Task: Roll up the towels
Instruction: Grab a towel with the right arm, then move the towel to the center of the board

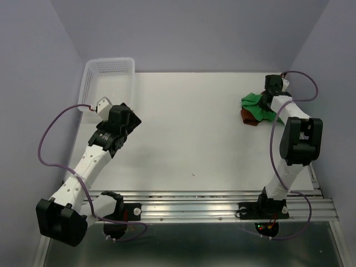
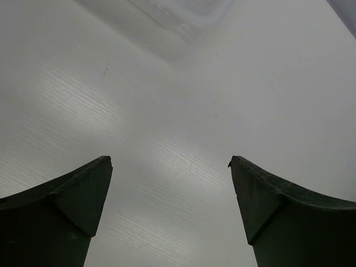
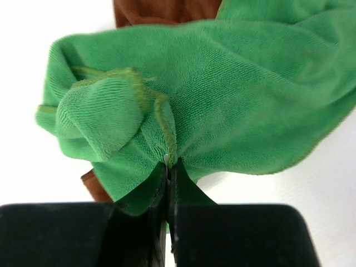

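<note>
Right wrist: right gripper (image 3: pixel 168 167) pinches the green towel (image 3: pixel 233 100), which lies over the brown towel (image 3: pixel 161 11); left gripper (image 2: pixel 169 161) gapes wide above the table (image 2: pixel 167 105).

no readable text, labels, brands or numbers in any view.

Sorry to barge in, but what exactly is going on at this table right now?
The right gripper pinches a fold of the green towel, its fingers shut tight on the cloth. That towel lies crumpled on top of the brown towel at the far right of the table. The left gripper hangs open over the table near the white basket, holding nothing. Neither towel is rolled yet.
</note>
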